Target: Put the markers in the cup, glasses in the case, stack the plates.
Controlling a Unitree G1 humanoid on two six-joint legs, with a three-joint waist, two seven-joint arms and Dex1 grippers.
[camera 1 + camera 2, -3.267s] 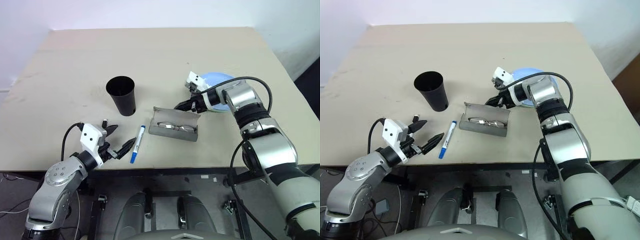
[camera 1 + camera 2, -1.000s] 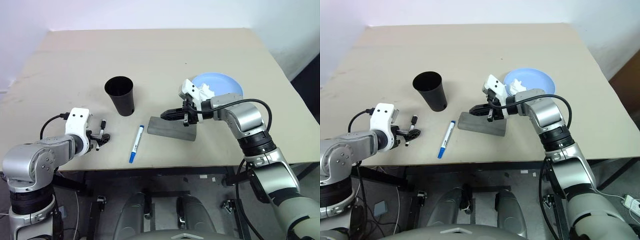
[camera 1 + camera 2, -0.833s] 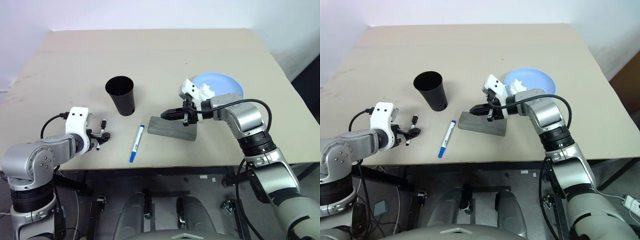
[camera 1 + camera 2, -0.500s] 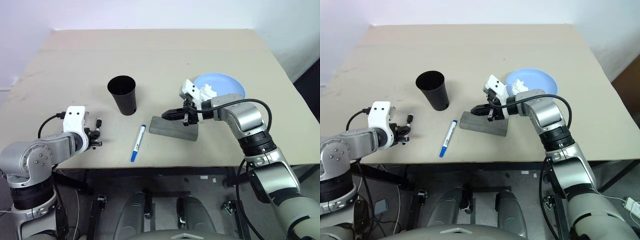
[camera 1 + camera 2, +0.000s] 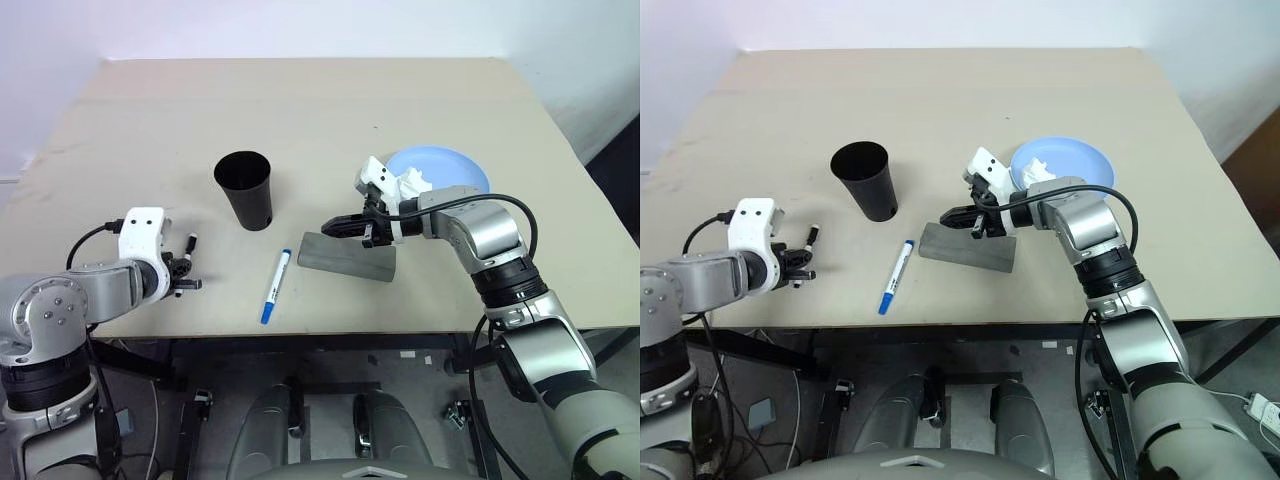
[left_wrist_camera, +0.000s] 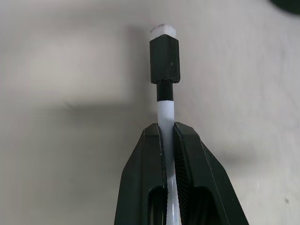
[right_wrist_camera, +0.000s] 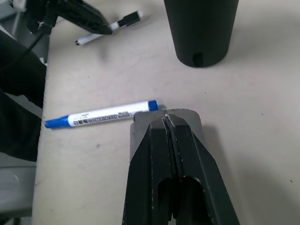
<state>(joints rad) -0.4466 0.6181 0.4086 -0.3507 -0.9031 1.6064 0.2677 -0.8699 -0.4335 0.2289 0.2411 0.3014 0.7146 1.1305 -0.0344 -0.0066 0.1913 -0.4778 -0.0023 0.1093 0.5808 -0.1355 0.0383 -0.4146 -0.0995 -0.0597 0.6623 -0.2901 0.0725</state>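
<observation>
My left gripper (image 5: 183, 268) is shut on a white marker with a black cap (image 6: 164, 61), held just above the table near its left front edge. A second marker (image 5: 274, 286), with a blue cap, lies flat on the table between that gripper and the grey case (image 5: 347, 257). The case is closed, so the glasses are hidden. My right gripper (image 5: 340, 228) is shut and empty, its tips at the case's far edge. The black cup (image 5: 243, 188) stands upright behind the blue-capped marker. A light blue plate (image 5: 450, 170) lies behind my right forearm.
The beige table (image 5: 300, 110) is bare across its far half. Its front edge runs just below the blue-capped marker and the case. My right arm reaches in from the right, over the plate's near side.
The left gripper shut on the black-capped marker and drew it slightly left. Since the earliest frames the case lid has come shut over the glasses. The right gripper stayed at the case.
</observation>
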